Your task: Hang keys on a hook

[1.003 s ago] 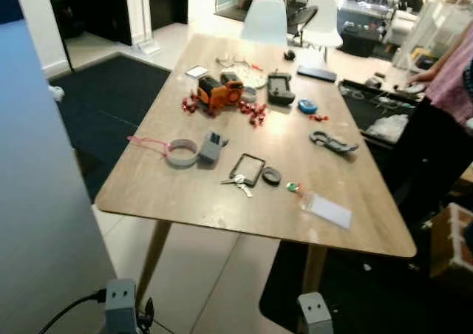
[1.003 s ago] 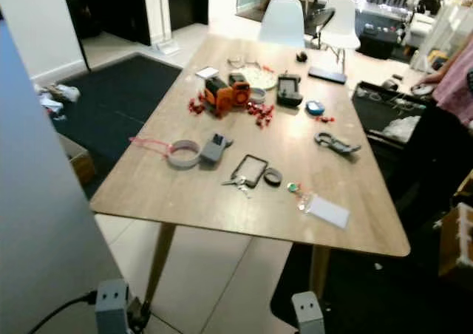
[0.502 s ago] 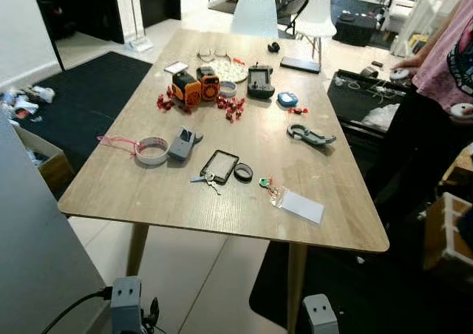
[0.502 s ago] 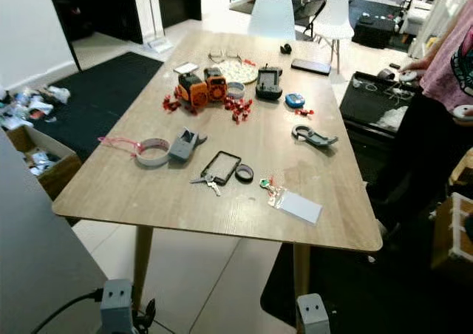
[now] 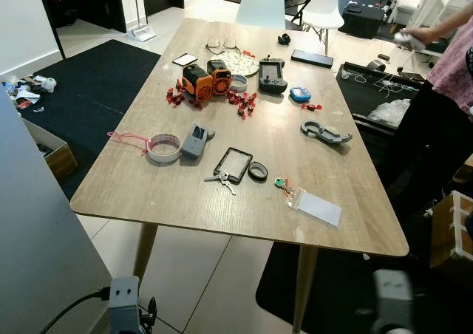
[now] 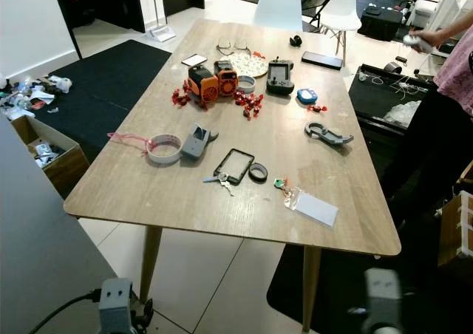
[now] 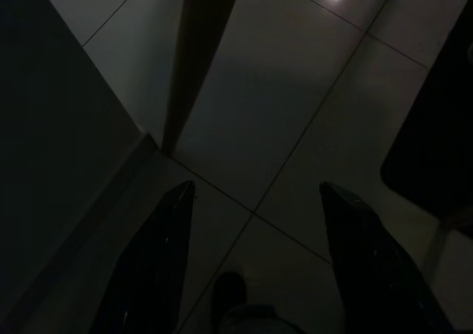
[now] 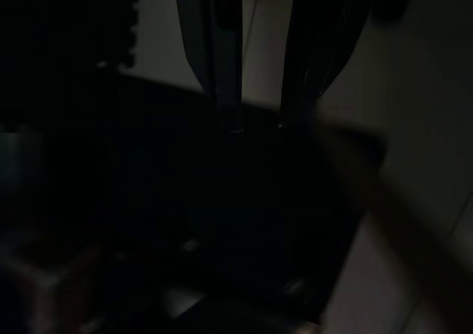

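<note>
The keys (image 5: 222, 179) lie flat on the tabletop (image 5: 162, 193) near its front edge, touching a black frame (image 5: 233, 164), one blade pointing toward the robot's left, the other toward the front edge. Left claw (image 7: 255, 267) hangs over the floor, fingers apart. Right claw (image 8: 259, 123): fingers slightly apart, in shade.

Person (image 5: 443, 75) cut off at frame edge; blurred right arm (image 6: 383, 298).

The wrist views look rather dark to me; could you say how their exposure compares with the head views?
Left wrist view: dim, open end effector over shaded floor tiles. Right wrist view: nearly black, blurred. Eye views: bright and sharp on the table and keys.
</note>
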Robot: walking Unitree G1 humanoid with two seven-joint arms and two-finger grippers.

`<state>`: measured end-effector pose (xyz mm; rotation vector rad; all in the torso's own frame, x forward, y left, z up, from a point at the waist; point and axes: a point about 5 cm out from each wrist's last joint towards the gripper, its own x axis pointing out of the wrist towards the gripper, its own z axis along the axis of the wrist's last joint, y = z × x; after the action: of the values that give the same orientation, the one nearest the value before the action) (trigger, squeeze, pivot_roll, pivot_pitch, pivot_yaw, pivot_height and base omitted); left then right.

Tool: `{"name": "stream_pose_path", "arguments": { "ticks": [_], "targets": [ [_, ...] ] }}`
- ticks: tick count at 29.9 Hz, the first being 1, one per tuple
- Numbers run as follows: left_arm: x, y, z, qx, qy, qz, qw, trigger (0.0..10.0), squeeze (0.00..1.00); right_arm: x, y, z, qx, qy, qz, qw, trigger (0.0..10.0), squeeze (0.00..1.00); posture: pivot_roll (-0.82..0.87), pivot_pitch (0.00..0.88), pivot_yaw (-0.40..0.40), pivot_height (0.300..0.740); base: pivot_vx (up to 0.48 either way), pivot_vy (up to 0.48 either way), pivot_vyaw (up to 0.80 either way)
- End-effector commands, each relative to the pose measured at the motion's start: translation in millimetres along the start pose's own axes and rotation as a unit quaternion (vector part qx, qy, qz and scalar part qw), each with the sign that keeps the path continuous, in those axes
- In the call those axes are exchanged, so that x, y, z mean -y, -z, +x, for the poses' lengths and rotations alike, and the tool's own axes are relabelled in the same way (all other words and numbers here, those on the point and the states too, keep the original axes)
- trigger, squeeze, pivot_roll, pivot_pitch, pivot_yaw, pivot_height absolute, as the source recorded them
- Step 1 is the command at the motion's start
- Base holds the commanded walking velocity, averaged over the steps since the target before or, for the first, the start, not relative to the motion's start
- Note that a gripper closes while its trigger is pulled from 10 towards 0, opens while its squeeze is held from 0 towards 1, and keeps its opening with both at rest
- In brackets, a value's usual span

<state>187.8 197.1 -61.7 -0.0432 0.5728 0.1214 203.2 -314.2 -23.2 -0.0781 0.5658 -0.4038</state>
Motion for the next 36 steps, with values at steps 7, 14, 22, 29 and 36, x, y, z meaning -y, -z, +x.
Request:
{"name": "stream_pose_path", "arguments": {
  "ticks": [7,14,22,29,36],
  "targets": [
    [-1.6,8.3,-3.4,-0.019,0.002,0.005,1.0,10.0,0.0,63.0,-115.2,12.7,0.195,0.107,0.078,0.972,10.0,0.0,0.04,0.062,-0.059,0.74,0.0,0.0,0.0],
    [-1.8,8.1,-3.0,-0.021,0.004,0.007,1.0,10.0,0.0,35.6,-204.0,15.3,0.304,0.018,0.068,0.95,10.0,0.0,0.04,0.058,-0.059,0.74,0.0,0.0,0.0],
    [-1.3,8.2,-3.0,-0.02,0.003,0.004,1.0,10.0,0.0,-64.0,-252.1,9.3,0.313,-0.247,0.03,0.917,10.0,0.0,0.04,0.052,-0.07,0.74,0.0,0.0,0.0],
    [-1.4,10.3,-4.4,-0.022,0.003,0.002,1.0,10.0,0.0,-112.8,-234.4,6.4,0.256,-0.355,0.017,0.899,10.0,0.48,0.05,0.047,-0.072,0.74,0.0,0.0,0.0],
    [-2.2,11.9,-5.6,-0.023,0.003,0.003,1.0,10.0,0.0,-125.8,-212.4,7.6,0.215,-0.369,-0.024,0.904,10.0,0.28,0.05,0.046,-0.07,0.74,0.0,0.0,0.0]
  ]
}}
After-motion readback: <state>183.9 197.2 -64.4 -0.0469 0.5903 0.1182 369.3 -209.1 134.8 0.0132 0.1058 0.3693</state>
